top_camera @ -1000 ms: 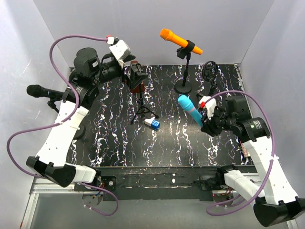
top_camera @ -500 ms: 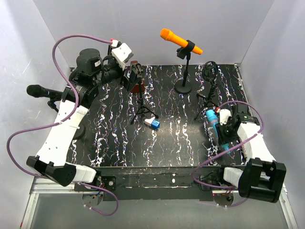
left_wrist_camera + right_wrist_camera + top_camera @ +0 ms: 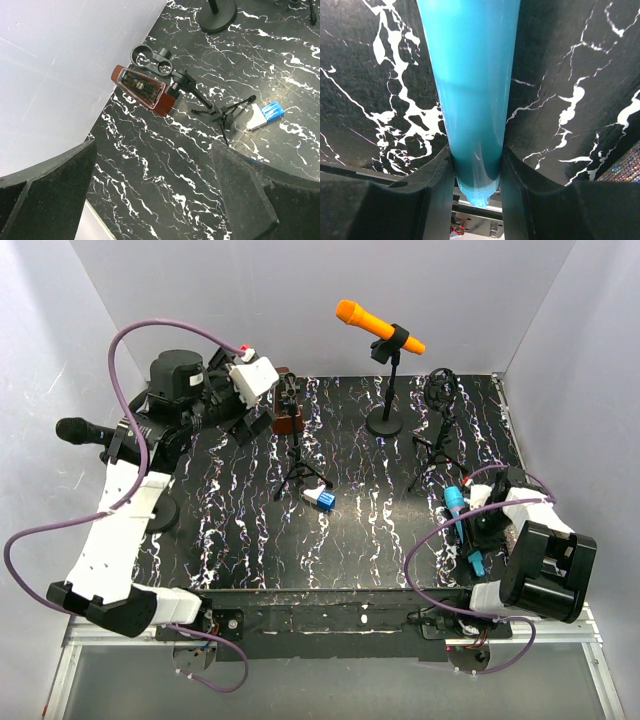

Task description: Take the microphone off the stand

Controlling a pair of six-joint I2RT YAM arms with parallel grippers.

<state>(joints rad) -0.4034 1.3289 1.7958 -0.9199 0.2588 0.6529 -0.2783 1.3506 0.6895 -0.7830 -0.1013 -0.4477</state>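
Note:
My right gripper (image 3: 470,532) is shut on the blue microphone (image 3: 458,512), which lies low over the black marbled mat near the right front edge. In the right wrist view both fingers (image 3: 437,185) press the microphone's tapered tail (image 3: 472,100), and my gripper (image 3: 476,156) points almost straight down at the mat. The black tripod stand (image 3: 437,435) with its round mount stands empty behind it. My left gripper (image 3: 256,418) hangs open at the back left above the mat, with nothing between its jaws (image 3: 150,192).
An orange microphone (image 3: 378,328) sits on a round-base stand at the back. A black microphone (image 3: 85,432) is on a stand at far left. A red device (image 3: 142,90) on a small tripod and a blue-white block (image 3: 320,499) are mid-mat.
My right arm has folded down and pulled the blue microphone from mid-air to low by the right front edge. The left gripper has drifted slightly left and turned.

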